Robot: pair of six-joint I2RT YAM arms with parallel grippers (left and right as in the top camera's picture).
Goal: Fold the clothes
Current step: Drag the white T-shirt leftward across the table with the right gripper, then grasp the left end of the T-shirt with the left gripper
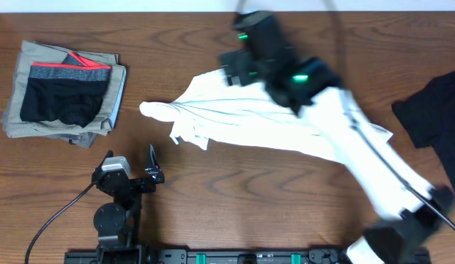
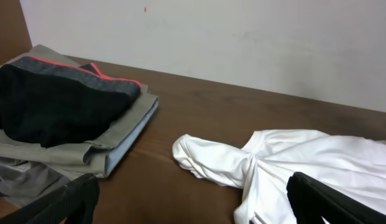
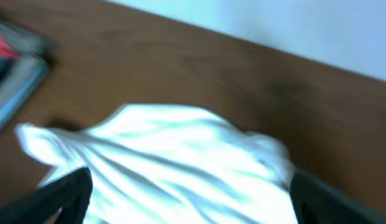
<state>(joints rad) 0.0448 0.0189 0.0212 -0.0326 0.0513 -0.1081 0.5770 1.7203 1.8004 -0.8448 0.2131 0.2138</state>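
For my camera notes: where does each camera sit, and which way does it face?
Overhead: above the table, looking down at white T-shirt, folded pile, black garment; left arm and right arm show.
Left wrist: low, facing the wall over pile and T-shirt; open left claw at bottom.
Right wrist: close over the T-shirt, blurred; open right claw at bottom.
Shared: the T-shirt.

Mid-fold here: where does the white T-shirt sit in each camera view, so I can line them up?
Overhead: white T-shirt bunched across mid-frame.
Left wrist: the shirt is at lower right.
Right wrist: the shirt is at bottom centre, blurred.
Shared landmark: folded pile with red trim, left of the shirt in all three.
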